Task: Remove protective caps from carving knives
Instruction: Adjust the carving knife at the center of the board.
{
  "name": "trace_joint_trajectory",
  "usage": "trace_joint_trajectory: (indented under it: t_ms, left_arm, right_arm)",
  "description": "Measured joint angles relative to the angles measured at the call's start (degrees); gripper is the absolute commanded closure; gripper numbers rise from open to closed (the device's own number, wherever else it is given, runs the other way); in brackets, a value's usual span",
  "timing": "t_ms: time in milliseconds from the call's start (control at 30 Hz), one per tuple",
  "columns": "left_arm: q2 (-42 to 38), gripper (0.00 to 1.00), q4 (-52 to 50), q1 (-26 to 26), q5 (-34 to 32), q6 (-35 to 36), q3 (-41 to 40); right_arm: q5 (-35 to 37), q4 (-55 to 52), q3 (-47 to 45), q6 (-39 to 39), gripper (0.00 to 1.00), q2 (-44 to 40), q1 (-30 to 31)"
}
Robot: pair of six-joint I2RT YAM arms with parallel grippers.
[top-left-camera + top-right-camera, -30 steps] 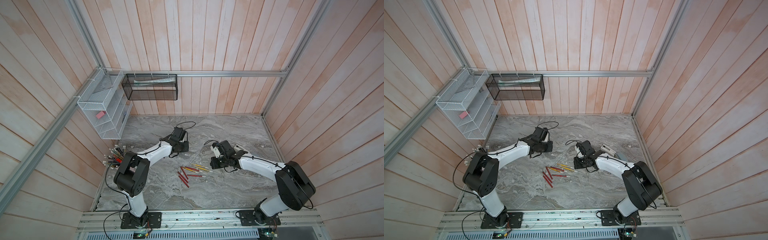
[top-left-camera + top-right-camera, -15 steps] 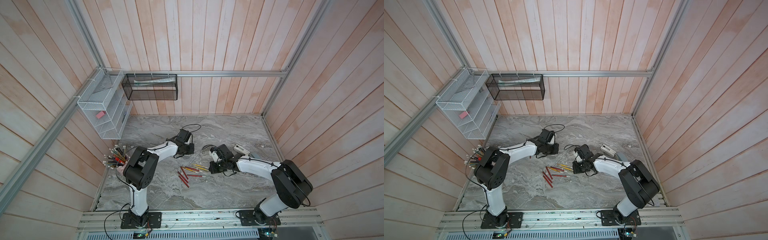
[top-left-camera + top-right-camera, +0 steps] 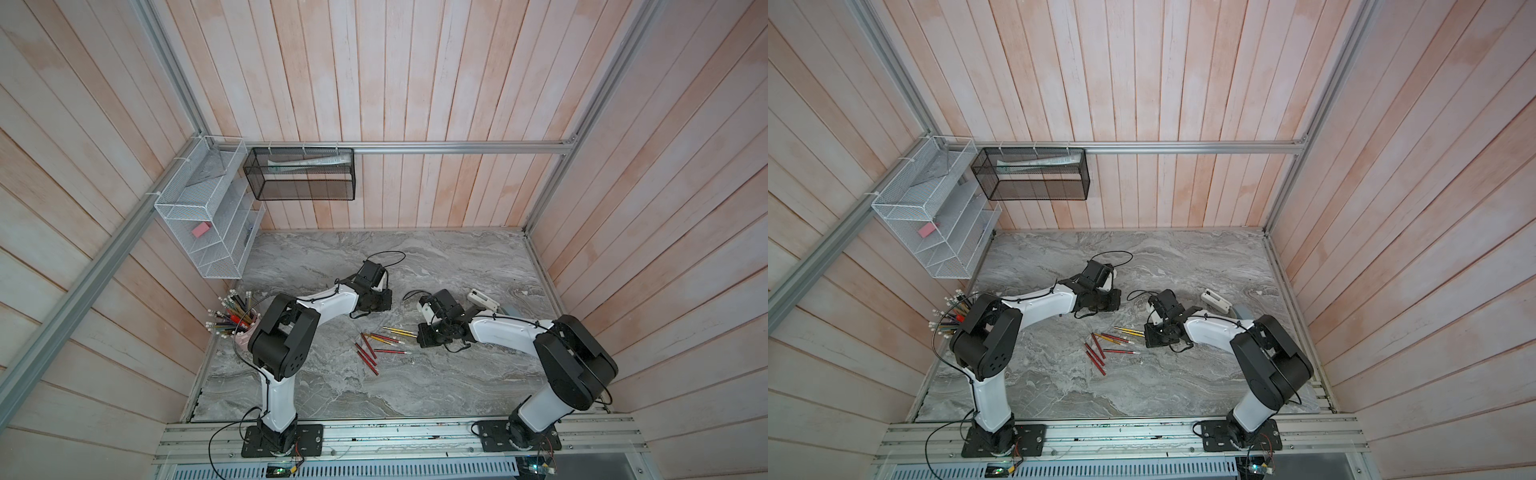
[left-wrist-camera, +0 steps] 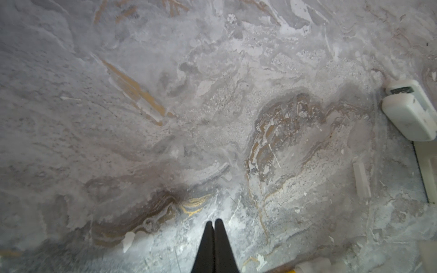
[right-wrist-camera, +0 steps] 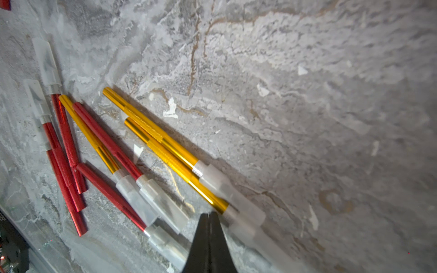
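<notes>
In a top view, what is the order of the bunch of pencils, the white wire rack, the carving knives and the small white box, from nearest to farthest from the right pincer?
1. carving knives, just beside the right pincer, toward the table's middle.
2. small white box, behind the right arm.
3. bunch of pencils, at the table's left edge.
4. white wire rack, hung on the left wall.
</notes>
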Motion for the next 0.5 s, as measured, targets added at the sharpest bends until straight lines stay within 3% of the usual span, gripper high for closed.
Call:
trace_joint_trajectory:
  t_ms: [500]
  left_arm:
    - [0.00, 1.00, 1.38, -0.87, 1.05, -1.07, -3.98]
  right_arm:
    - [-1.40, 0.81, 0.02, 0.20, 1.00, 0.37, -1.81]
